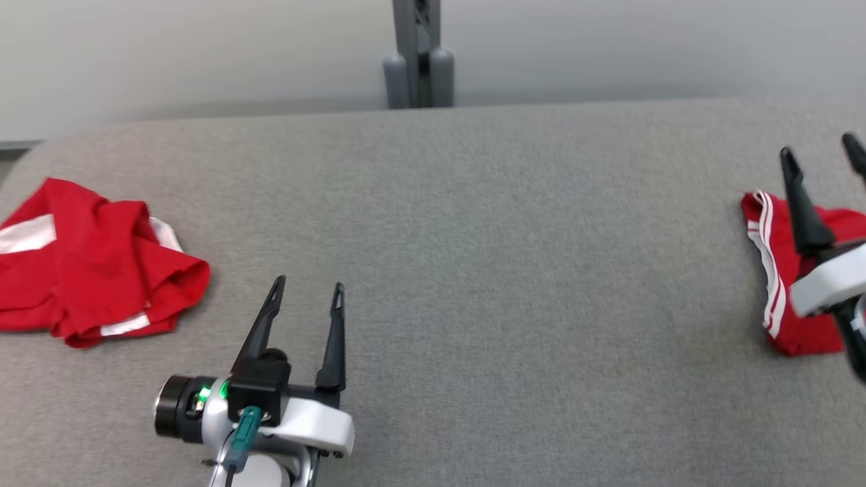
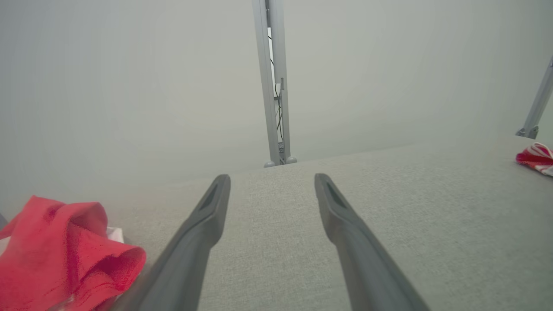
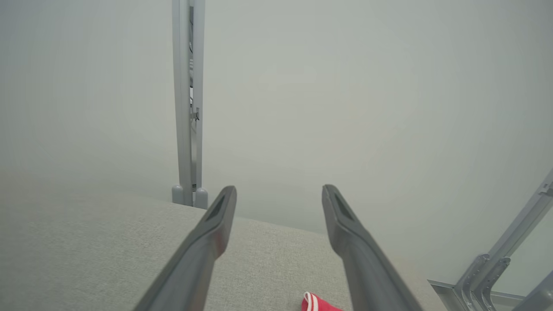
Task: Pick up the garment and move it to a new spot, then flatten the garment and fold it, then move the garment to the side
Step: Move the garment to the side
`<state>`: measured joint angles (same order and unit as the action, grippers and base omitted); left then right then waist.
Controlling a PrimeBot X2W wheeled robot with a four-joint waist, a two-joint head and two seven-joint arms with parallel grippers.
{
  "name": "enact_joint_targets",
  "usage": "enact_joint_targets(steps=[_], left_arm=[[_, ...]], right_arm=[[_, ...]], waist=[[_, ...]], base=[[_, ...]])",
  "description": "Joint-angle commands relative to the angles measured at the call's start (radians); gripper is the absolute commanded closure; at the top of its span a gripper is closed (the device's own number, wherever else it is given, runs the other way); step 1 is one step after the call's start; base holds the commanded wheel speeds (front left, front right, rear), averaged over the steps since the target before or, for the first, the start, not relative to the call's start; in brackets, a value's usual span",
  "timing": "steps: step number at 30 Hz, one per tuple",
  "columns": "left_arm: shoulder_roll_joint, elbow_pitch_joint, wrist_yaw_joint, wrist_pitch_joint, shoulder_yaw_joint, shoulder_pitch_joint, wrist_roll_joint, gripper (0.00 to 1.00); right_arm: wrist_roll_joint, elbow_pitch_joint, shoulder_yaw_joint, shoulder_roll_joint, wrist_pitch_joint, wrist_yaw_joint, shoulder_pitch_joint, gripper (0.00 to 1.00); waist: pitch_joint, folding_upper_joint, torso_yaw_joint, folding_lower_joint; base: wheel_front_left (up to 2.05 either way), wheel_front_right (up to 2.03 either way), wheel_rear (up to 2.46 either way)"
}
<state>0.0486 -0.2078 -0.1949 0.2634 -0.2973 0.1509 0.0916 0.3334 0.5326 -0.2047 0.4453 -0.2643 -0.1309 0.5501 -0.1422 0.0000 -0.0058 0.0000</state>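
A folded red garment (image 1: 778,284) with white stripes lies flat at the table's far right, and its corner (image 3: 317,303) peeks in at the bottom of the right wrist view. My right gripper (image 1: 817,145) hangs over it, open, with nothing between its fingers (image 3: 279,188). A second red garment (image 1: 95,264) with white bands lies crumpled at the far left. My left gripper (image 1: 310,283) stands open and empty near the front, just right of that heap (image 2: 65,255). The left wrist view has the striped garment (image 2: 535,157) far off to the right.
The grey fabric-covered table (image 1: 473,237) stretches between the two garments. A grey metal post (image 1: 418,54) rises behind the table's far edge in front of a pale wall. A slanted metal frame leg (image 3: 497,268) stands past the table's right end.
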Motion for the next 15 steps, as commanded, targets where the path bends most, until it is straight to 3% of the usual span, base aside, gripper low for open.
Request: enact_joint_targets(steps=[1,9,11,15], left_arm=[[0.005,0.004,-0.002,0.000,0.017,-0.022,-0.008,0.00],[0.004,0.014,0.018,0.000,0.108,-0.119,-0.029,0.00],[0.005,0.006,0.025,0.000,0.122,-0.142,-0.019,0.00],[0.004,0.005,0.027,0.000,0.137,-0.158,-0.021,0.00]], right_arm=[[0.001,-0.031,0.016,-0.018,0.000,0.000,-0.043,0.00],[-0.021,-0.239,0.114,-0.186,0.000,0.001,-0.289,0.00],[-0.028,-0.277,0.159,-0.257,0.000,0.000,-0.365,0.00],[-0.067,-0.309,0.174,-0.309,0.000,0.000,-0.424,0.00]], waist=[[0.074,0.0000,0.062,0.0000],[0.142,0.0000,0.100,0.0000],[0.155,0.0000,0.101,0.0000],[0.162,0.0000,0.090,0.0000]], base=[[0.00,0.00,0.00],[0.00,0.00,0.00],[0.00,0.00,0.00],[0.00,0.00,0.00]])
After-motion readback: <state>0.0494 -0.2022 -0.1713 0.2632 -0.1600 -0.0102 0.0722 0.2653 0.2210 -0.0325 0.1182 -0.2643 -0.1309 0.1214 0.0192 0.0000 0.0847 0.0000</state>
